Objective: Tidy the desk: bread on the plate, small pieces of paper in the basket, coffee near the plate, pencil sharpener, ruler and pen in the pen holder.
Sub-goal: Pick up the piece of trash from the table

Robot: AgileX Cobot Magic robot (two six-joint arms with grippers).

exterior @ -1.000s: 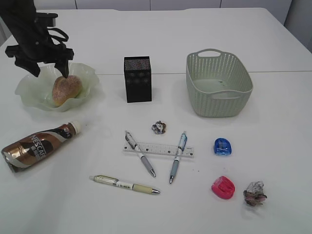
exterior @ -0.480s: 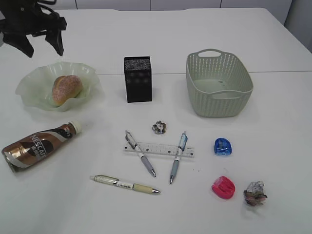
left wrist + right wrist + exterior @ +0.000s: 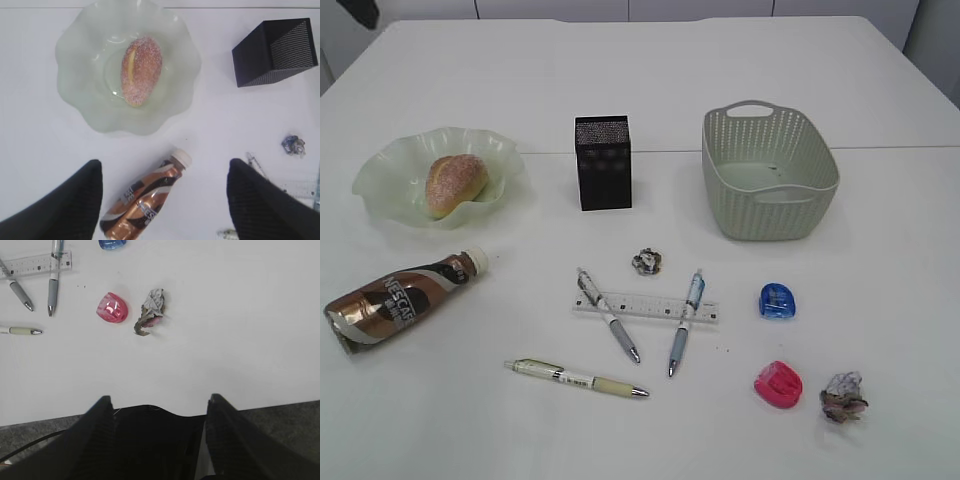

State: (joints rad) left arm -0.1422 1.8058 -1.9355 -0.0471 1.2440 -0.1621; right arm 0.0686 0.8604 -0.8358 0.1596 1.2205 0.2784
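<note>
So bread (image 3: 455,184) sits on plate (image 3: 380,190); left tool (image 3: 165,200) spread, empty. Next you grab paper ball beside pink sharpener.

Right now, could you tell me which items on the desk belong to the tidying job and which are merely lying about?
Job: bread, plate, coffee, basket, pen holder, ruler, three pens, two sharpeners, two paper balls.
Lying about: nothing visible.

Three pens (image 3: 608,328), two sharpeners (image 3: 776,300), two paper balls (image 3: 646,261).
</note>
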